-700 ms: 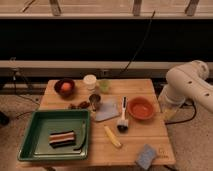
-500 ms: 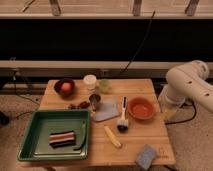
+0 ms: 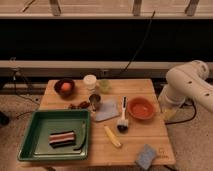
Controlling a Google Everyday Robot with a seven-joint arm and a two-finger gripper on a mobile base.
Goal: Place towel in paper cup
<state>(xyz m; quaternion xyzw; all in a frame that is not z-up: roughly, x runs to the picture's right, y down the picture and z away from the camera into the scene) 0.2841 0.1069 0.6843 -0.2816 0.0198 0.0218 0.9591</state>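
Near edge of worktop (image 3: 150, 132): blue-grey sponge (image 3: 146, 156) at lower right. Green tray (image 3: 37, 127) at lower left holds a striped cloth (image 3: 62, 138). Neither is the target.

Mid worktop: towel (image 3: 107, 111) lies flat at centre of frame. Small metal cup (image 3: 94, 100) sits at its upper-left corner, touching or just beside, cannot tell which. Brush (image 3: 122, 116) is just to its right, orange bowl (image 3: 140, 108) beyond that. Towel is near square, so no strong long axis. It stretches slightly from lower left to upper right.

End effector (image 3: 169, 112) hangs off the worktop's right edge at centre right of frame, released, nothing in it. Towel lies to its left at about the same depth, with bowl and brush between. Single arm, so no choice of side.

Far: paper cup (image 3: 90, 81) stands upright, up and left of the towel, near the pale green cup (image 3: 104, 86).

Judgement: the reach goes leftward over the bowl, and the carry then goes up-left past the metal cup.
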